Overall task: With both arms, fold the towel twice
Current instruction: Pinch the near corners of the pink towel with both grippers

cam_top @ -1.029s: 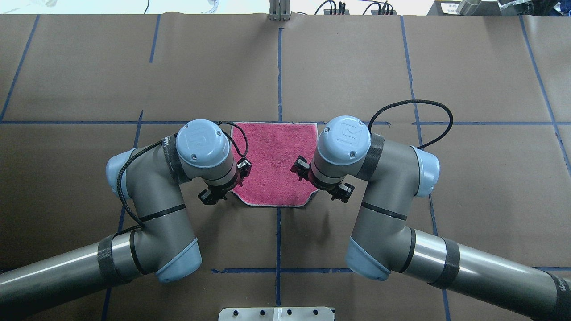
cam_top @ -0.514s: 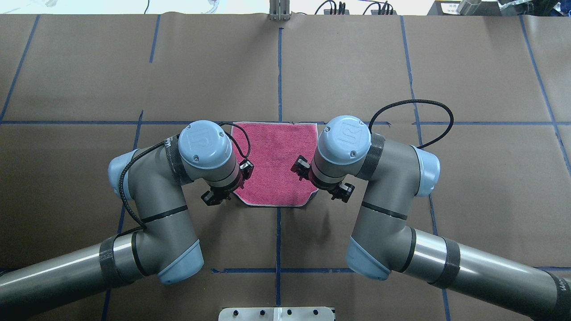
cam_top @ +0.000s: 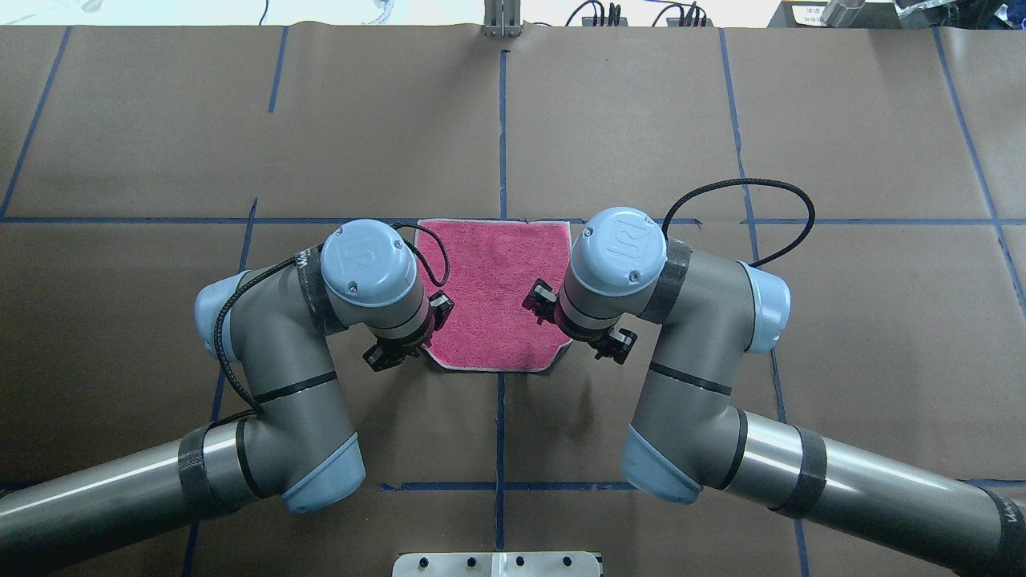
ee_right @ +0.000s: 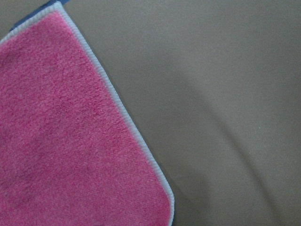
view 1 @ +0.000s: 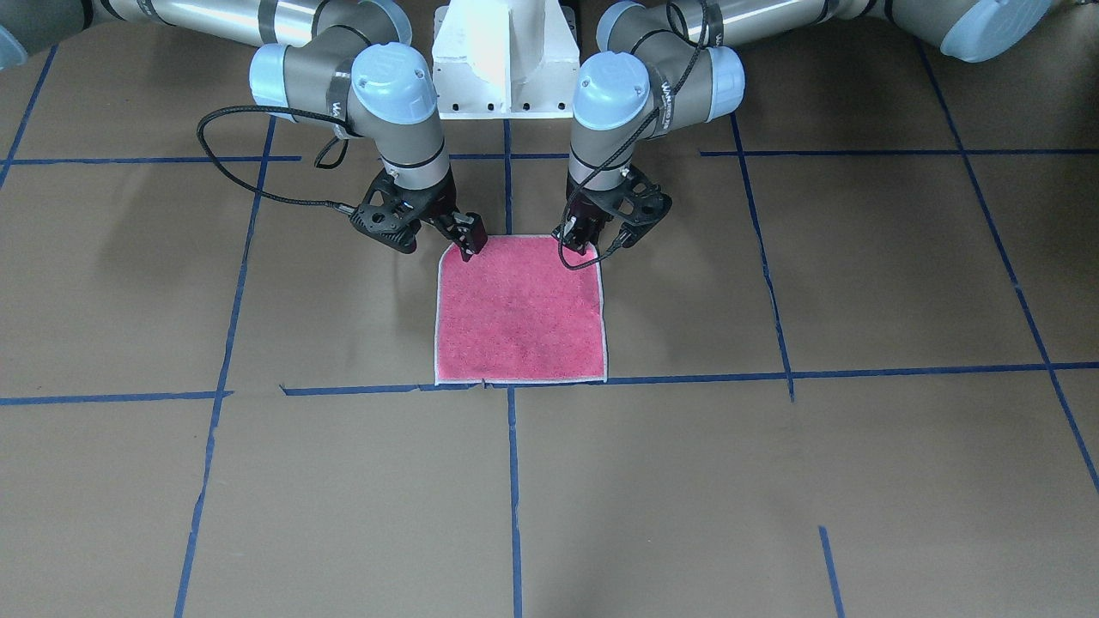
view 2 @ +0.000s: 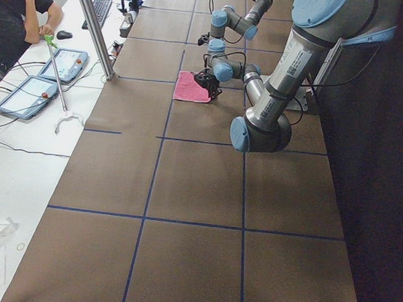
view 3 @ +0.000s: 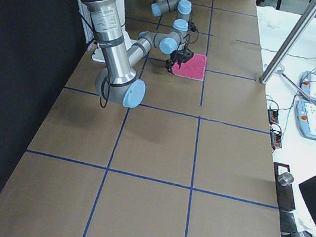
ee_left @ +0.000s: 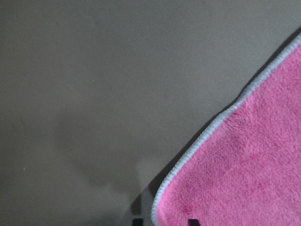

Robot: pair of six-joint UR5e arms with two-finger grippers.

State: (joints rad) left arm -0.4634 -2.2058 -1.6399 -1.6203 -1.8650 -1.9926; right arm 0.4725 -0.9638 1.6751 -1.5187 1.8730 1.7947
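The pink towel (view 1: 519, 313) lies flat and unfolded on the brown table, pink face up, with a whitish border; it also shows in the overhead view (cam_top: 497, 280). My left gripper (view 1: 577, 247) is low over the towel's near corner on my left. In the left wrist view its two fingertips (ee_left: 192, 221) stand apart astride that corner of the towel (ee_left: 244, 179). My right gripper (view 1: 469, 249) hangs over the other near corner and looks open. The right wrist view shows that corner of the towel (ee_right: 70, 141) but no fingers.
The white pedestal base (view 1: 502, 60) stands just behind the grippers. Blue tape lines (view 1: 511, 481) cross the table. A metal plate (cam_top: 497, 563) sits at the near edge. An operator (view 2: 10, 13), tablets (view 2: 62, 64) and a metal pole (view 2: 92, 26) are beside the table.
My left gripper has closed partway at the towel's near left corner. The right arm and the towel have not moved.
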